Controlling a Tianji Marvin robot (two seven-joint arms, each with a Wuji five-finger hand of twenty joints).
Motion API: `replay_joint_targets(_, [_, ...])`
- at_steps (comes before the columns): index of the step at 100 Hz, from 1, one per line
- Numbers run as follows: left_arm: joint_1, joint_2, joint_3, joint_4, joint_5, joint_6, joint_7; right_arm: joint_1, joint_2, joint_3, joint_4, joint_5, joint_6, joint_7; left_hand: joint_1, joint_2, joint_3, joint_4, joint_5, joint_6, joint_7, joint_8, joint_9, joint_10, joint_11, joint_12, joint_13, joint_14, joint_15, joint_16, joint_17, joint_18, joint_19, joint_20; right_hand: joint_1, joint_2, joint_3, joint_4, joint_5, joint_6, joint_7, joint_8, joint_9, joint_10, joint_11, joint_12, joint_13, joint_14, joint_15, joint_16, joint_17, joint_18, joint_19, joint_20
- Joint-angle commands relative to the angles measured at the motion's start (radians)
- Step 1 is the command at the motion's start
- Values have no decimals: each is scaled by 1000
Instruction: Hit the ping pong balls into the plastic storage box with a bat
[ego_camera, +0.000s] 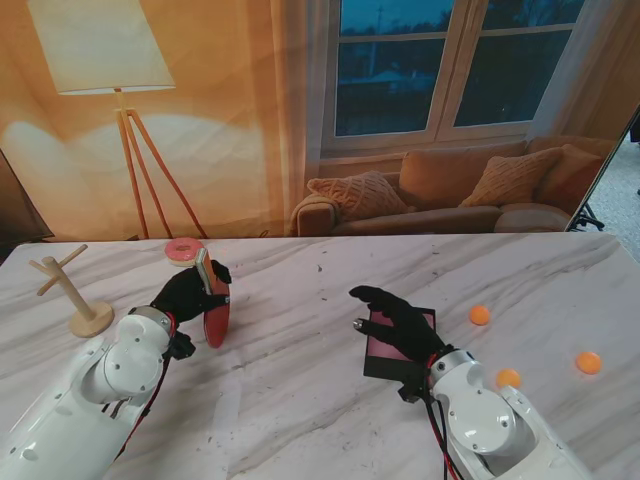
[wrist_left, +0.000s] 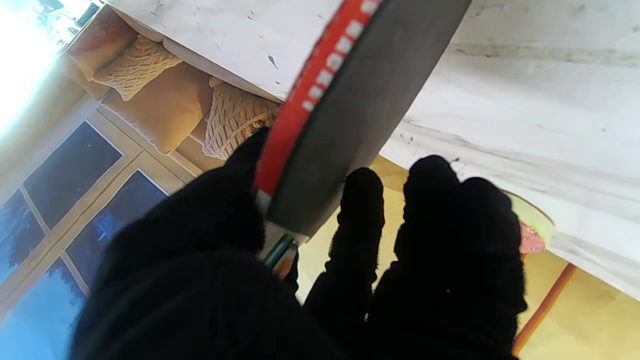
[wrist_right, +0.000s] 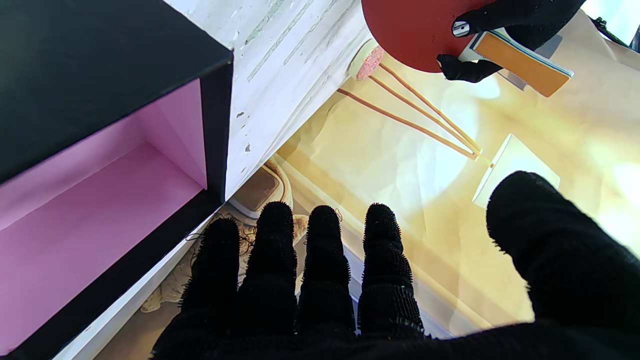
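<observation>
A: Bat in the left robot hand, fingers wrapped round the handle end, blade edge-on and hanging down toward the counter.

B: And the right robot hand?

A: Empty, fingers spread and straight, hovering over the storage box. The box lies partly under that palm, black outside, pink inside.

B: How will the bat handle?

A: Stiff and light, I'd judge, with a rubber face that grips. The handle is the place to hold it, and that is where the fingers sit, close against the blade's base.

B: The balls?

A: Three orange ping pong balls, all to the right of the right robot hand: one just beyond the box, one beside the right wrist, one farther out. Light and bouncy, likely to skitter on smooth marble, so a soft tap seems wiser than a swing.

B: They are well apart from the bat, then.

A: Yes, the box and the right robot hand lie between. One bat, one box, three balls. Also one wooden stand left of the left robot hand and one pink ring just beyond it.
</observation>
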Motion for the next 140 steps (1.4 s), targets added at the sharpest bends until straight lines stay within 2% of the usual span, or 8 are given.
replay_joint_targets(1, [4,-3,3,30,2,-4,1,-1,0,-2,0,1,8,13,99,7,22,-18,58,113,57,-29,87,14,25,-55,67,97,30,-42,56,11,66,22,5,22,-24,36,16,1,8,6,-32,-9,1,7,-32,1,10,9,-4,-9,3,15])
replay_joint_targets(14, [1,-7,5,37,4,-9,22,-2,-1,-1,0,1,8,12,98,9,23,-21,90,118,81,-48,190,8,88,-175,196,107,71,-99,183,16,173,20,5,22,-25,36,17,1,8,6,-31,-7,1,7,-32,1,10,9,-4,-9,3,15])
replay_joint_targets(25, [1,-17,4,39,-21,-11,56,-2,-1,-1,0,1,8,13,91,2,35,-23,116,131,138,-37,241,15,79,-267,243,134,53,-146,232,20,208,6,5,23,-26,36,17,1,8,6,-32,-7,1,7,-32,1,9,9,-3,-9,3,15])
replay_joint_targets(33, [4,-24,1,32,-52,-6,69,-2,-1,-1,0,1,8,12,77,-14,57,-22,123,149,171,-38,255,13,82,-302,264,119,57,-166,258,20,210,-15,5,23,-26,36,17,2,8,6,-32,-8,1,7,-31,1,10,9,-3,-9,3,15])
replay_joint_targets(45, [11,-31,-6,16,-94,-2,79,-1,-1,-1,0,1,8,12,70,-35,92,-22,117,145,196,-41,250,-4,75,-287,270,115,46,-183,283,9,202,-50,6,23,-26,36,16,1,8,6,-31,-9,1,8,-31,1,10,9,-3,-9,3,15])
replay_joint_targets(59, [21,-42,-17,-8,-169,12,88,-1,-1,-2,1,2,7,11,81,-50,117,-21,119,163,200,-51,258,5,57,-290,278,126,37,-192,301,20,201,-73,7,25,-27,36,16,1,8,6,-32,-9,1,8,-31,1,10,9,-3,-9,3,16])
replay_joint_targets(78, [28,-49,-23,-25,-206,16,96,0,-2,-1,4,2,2,8,71,-66,150,-18,122,170,212,-52,270,5,47,-290,293,122,34,-197,320,20,201,-98,8,27,-30,36,16,1,7,6,-32,-9,1,8,-31,1,9,9,-3,-10,3,16])
replay_joint_targets(140, [21,-77,11,-61,-360,-20,139,1,-4,-1,6,7,-17,-3,84,-45,138,-21,106,162,213,-43,245,-1,48,-254,249,128,48,-172,262,11,225,-89,6,26,-31,37,16,0,6,6,-28,-9,0,7,-25,1,11,11,-1,-8,3,16])
